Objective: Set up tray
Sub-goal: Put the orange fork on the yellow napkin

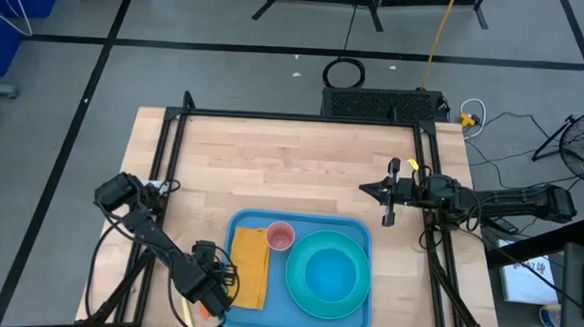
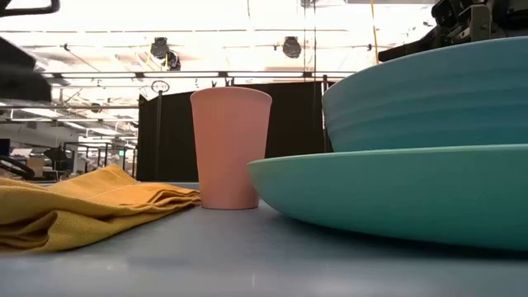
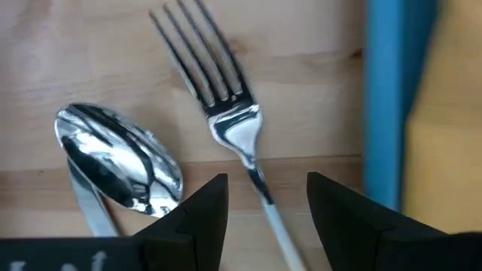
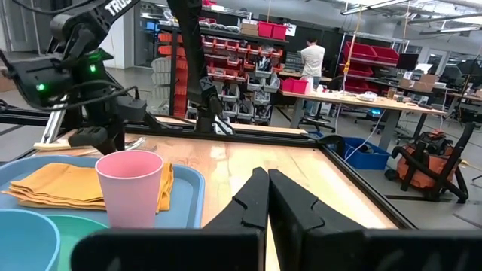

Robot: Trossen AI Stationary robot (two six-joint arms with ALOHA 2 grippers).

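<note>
Left wrist view: left gripper (image 3: pixel 262 207) jaws spread astride fork (image 3: pixel 226 128) handle.

A pink cup (image 2: pixel 231 147) stands upright in the middle, on the flat blue floor of the tray (image 2: pixel 206 256). To its left lies a folded yellow cloth (image 2: pixel 87 206), and the cloth's edge comes right up to the foot of the cup. To the right sits a big teal plate (image 2: pixel 396 194), very near the camera, with its rim just beside the cup. A blue bowl (image 2: pixel 429 103) rests on top of the plate. At the top right, over the bowl, a dark bit of robot arm (image 2: pixel 466 21) pokes in; it may be a hand, but too little shows. Far behind are black screens and bright ceiling lights.
</note>
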